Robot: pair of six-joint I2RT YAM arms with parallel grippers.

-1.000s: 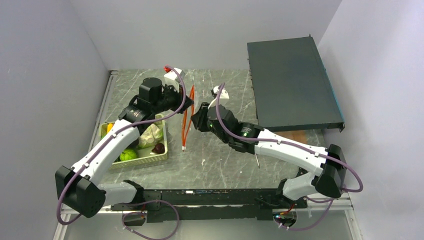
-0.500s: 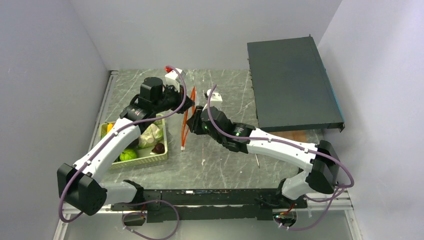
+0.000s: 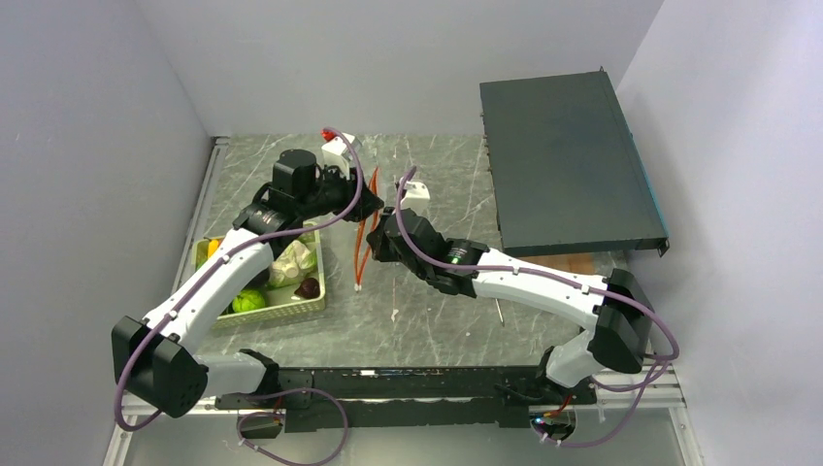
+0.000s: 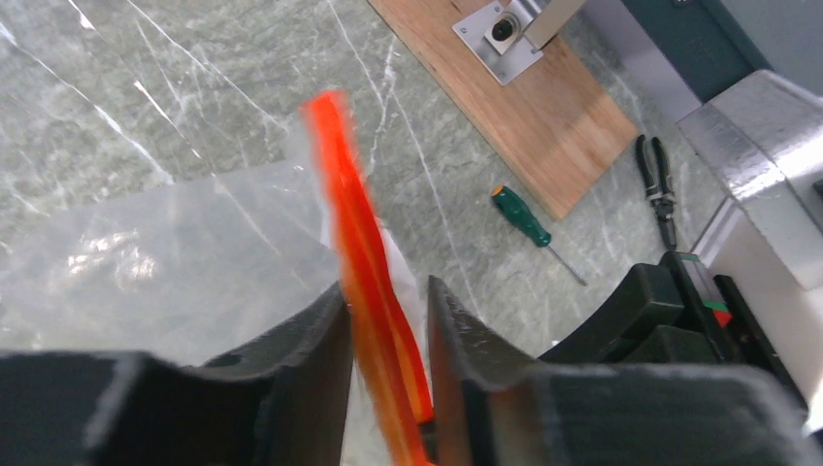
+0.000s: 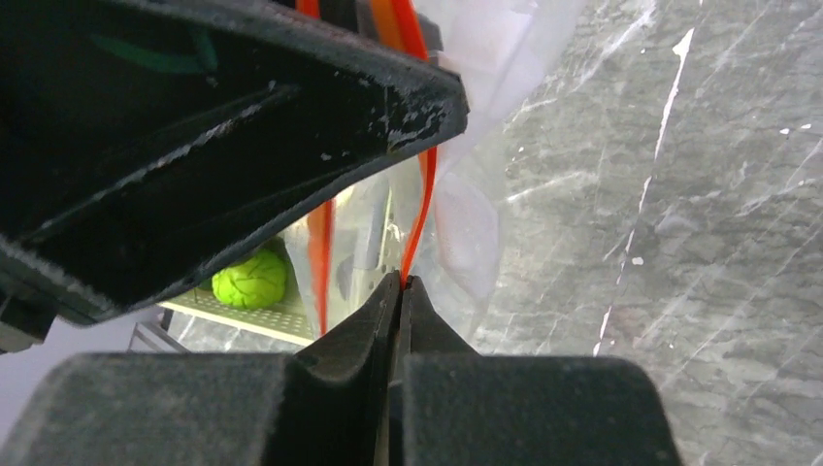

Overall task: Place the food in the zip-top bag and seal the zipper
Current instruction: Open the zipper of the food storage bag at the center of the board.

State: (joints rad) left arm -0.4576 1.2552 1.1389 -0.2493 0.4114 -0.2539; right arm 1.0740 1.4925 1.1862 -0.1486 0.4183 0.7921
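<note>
The left gripper is slightly spread, its jaws on either side of the zipper without clamping it. The right gripper is pressed together, pinching one strand of the zipper at its very tip. The zipper is a thin, bright red-orange strip, lifted off the table between both tools, with its two strands apart. The bag is clear and crinkly and spreads out left of the left gripper's jaws. The food lies in a basket beyond the right gripper, where a wrinkled green piece shows. A screwdriver lies past the left gripper.
</note>
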